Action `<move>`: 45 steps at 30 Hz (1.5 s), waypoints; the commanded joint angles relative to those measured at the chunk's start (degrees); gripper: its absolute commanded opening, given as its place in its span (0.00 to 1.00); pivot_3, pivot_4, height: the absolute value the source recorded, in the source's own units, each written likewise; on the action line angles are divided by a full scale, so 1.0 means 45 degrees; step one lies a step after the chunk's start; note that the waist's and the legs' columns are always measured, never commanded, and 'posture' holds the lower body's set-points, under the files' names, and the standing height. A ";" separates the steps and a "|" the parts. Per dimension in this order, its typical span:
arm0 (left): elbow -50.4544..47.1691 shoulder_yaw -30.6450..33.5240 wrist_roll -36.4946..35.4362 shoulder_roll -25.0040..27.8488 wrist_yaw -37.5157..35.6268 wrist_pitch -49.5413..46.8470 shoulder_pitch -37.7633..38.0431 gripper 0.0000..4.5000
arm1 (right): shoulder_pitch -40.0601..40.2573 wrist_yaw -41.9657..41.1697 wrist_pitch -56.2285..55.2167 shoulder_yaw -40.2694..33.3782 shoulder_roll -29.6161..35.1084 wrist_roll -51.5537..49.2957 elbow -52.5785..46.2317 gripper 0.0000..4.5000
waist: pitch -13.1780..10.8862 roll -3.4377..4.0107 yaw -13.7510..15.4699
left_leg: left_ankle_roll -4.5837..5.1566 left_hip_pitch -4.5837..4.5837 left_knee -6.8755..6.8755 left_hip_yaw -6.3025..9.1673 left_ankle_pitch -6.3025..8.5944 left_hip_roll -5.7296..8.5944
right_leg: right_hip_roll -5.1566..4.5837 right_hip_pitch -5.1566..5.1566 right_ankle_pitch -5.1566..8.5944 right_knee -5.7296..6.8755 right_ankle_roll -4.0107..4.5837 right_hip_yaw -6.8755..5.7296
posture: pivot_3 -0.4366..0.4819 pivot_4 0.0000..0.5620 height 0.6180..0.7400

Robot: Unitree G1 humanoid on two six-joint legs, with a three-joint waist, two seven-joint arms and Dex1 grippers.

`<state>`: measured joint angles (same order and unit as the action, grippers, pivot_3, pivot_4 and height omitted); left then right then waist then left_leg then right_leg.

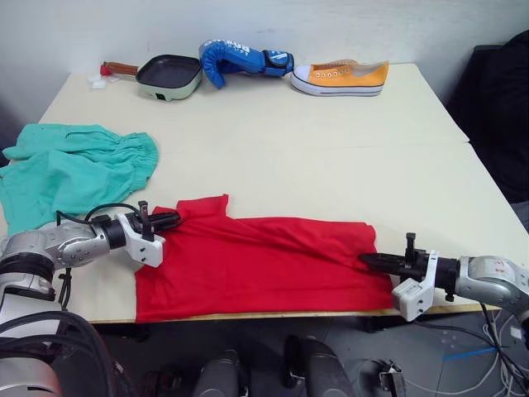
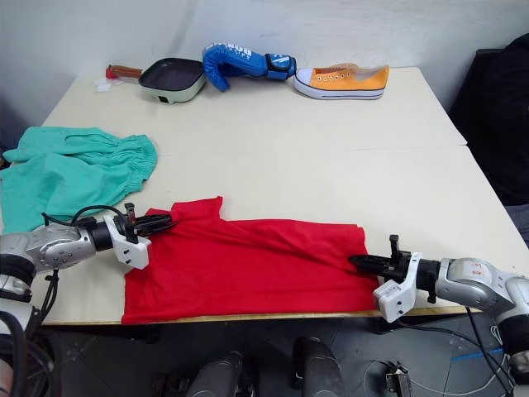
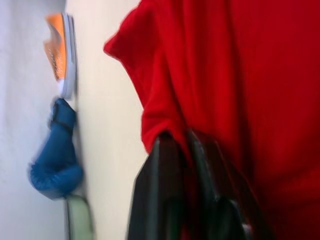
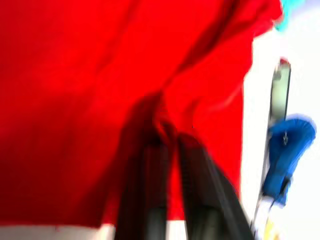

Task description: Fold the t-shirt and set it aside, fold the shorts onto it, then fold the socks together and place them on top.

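The red t-shirt (image 1: 256,265) lies flat along the table's near edge, folded into a wide strip. My left gripper (image 1: 169,219) is shut on the t-shirt's left end by the sleeve, with red cloth pinched between its fingers (image 3: 172,160). At the opposite end my right gripper (image 1: 370,260) is shut on the t-shirt's right edge, a fold of cloth caught between its fingers (image 4: 167,145). The teal shorts (image 1: 70,169) lie crumpled at the left side of the table. The socks are out of view.
At the table's far edge sit a small dark pan with a pale green body (image 1: 169,76), a blue boxing glove (image 1: 240,59) and an orange sneaker (image 1: 340,78). A dark chair (image 1: 500,116) stands off the right side.
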<state>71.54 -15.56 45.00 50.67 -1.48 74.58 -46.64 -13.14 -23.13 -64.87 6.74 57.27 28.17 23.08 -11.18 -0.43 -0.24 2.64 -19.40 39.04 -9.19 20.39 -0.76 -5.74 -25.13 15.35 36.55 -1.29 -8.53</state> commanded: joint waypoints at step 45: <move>0.0441 0.3741 -1.0776 -0.3361 -1.3258 -2.5076 -0.5056 0.50 | -0.2002 -0.4986 2.2283 -0.2151 -0.1260 -1.7263 -1.2018 1.00 | -0.0010 -0.0141 0.0349 | 0.0006 -0.0224 0.0224 0.0186 0.0020 -0.0012 | 0.0000 -0.0054 -0.0015 0.0028 0.0000 -0.0124 | 0.48 0.27 1.00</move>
<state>72.64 0.56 -3.22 36.14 -61.45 -37.78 -68.87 -21.31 -45.06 35.50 -2.57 51.83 -50.11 -29.43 -11.22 -1.07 1.33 2.67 -20.44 40.05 -8.36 20.48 -0.81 -5.74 -25.37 15.28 36.68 -1.29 -9.11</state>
